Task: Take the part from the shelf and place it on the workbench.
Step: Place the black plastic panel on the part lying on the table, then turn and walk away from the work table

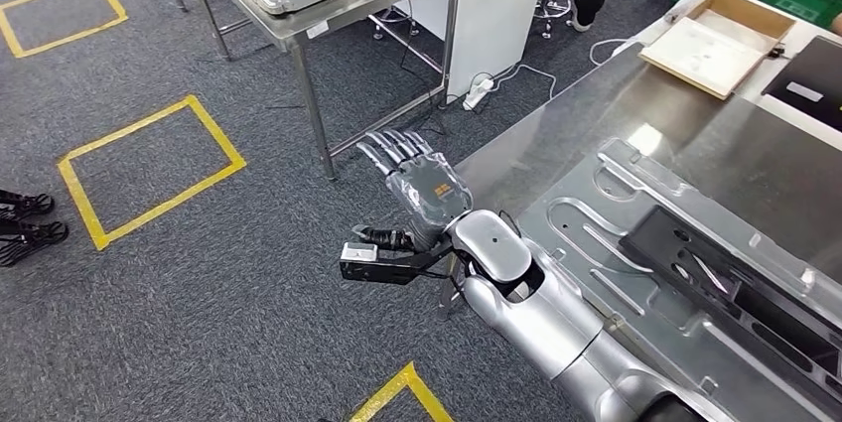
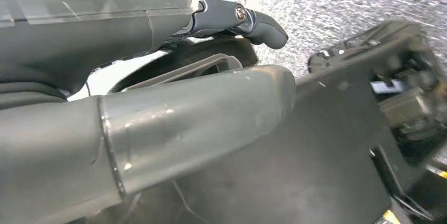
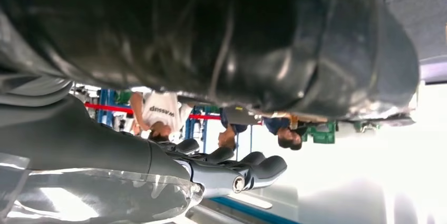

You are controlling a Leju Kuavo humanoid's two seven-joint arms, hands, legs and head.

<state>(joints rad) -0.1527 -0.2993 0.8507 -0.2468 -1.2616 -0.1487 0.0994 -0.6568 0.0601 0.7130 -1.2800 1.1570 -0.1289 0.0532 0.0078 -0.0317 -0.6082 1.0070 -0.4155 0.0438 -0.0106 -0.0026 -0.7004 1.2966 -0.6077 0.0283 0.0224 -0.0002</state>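
1 silver arm reaches over the grey carpet (image 1: 228, 313), its right hand (image 1: 422, 189) just off the worktop's (image 1: 556, 134) near edge, fingers (image 1: 392, 149) released and spread, grasping nothing. The part (image 1: 596, 233), a large silvery stamped panel with a black insert, lies flat on the worktop beside that arm. A shallow wooden tray (image 1: 715, 40) sits farther along the worktop. The left hand (image 2: 158, 103) is seen close up against carpet and dark shapes; I cannot tell whether its fingers grasp anything.
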